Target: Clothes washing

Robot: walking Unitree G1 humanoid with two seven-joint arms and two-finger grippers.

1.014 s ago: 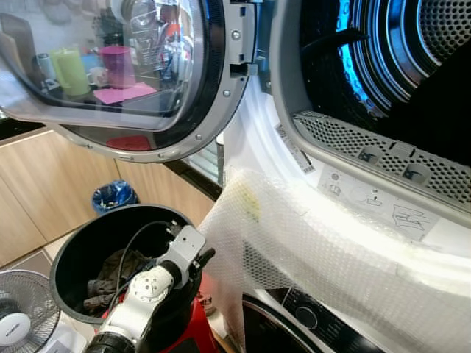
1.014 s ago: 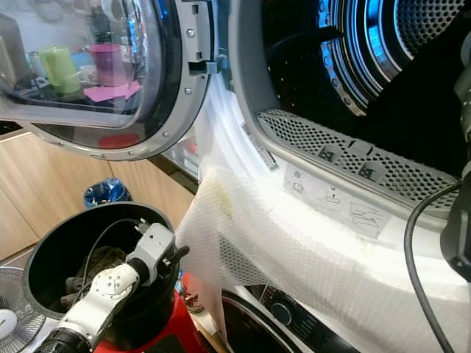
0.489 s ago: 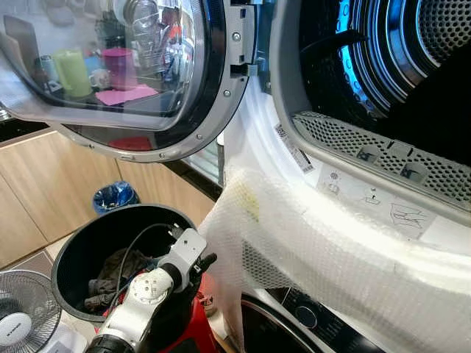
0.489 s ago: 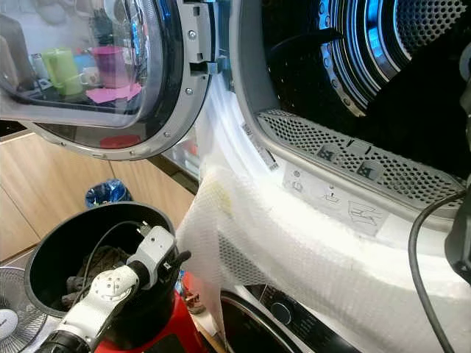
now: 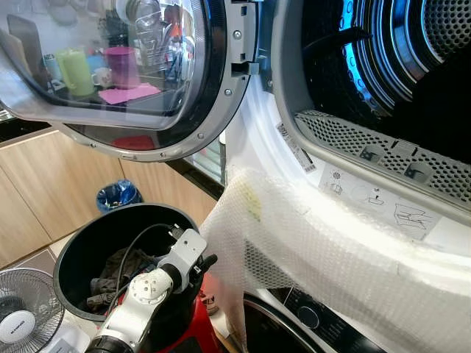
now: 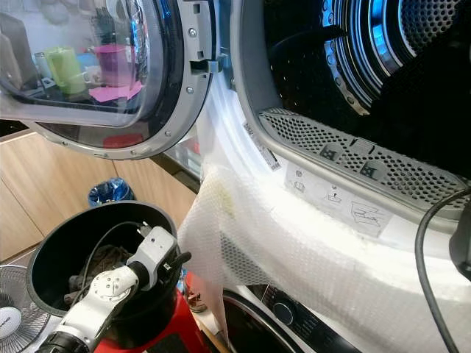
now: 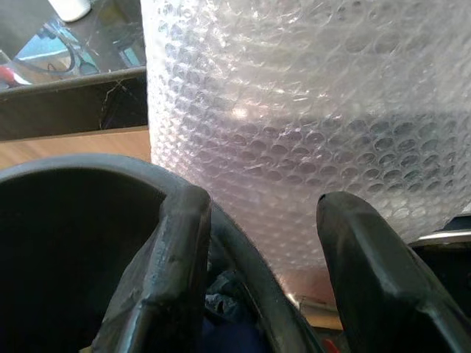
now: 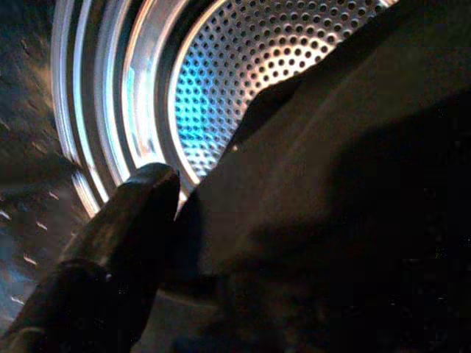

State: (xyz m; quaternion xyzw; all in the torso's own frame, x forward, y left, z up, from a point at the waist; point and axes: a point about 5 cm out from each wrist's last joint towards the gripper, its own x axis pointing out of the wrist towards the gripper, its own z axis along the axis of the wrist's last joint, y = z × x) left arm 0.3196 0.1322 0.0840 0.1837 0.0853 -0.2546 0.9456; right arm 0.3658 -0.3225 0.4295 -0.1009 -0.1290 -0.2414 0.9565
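The upper machine's drum (image 5: 383,44) stands open, its round glass door (image 5: 132,73) swung out to the left. Inside the drum my right gripper (image 8: 191,220) is shut on a dark garment (image 8: 331,206), which hides all but one finger (image 8: 125,220). Low on the left a black bucket (image 5: 81,243) holds crumpled dark clothes (image 5: 110,276). My left gripper (image 5: 202,265) sits open at the bucket's near rim (image 7: 96,173), one finger (image 7: 169,257) inside and the other outside.
Bubble wrap (image 5: 309,250) hangs over the machine's front below the opening, close to the bucket. A second machine's control knob (image 5: 307,318) shows underneath. A white fan (image 5: 18,316) and a blue bin (image 5: 118,195) stand on the floor by wooden cabinets.
The head view has shifted slightly. Both grippers keep their places.
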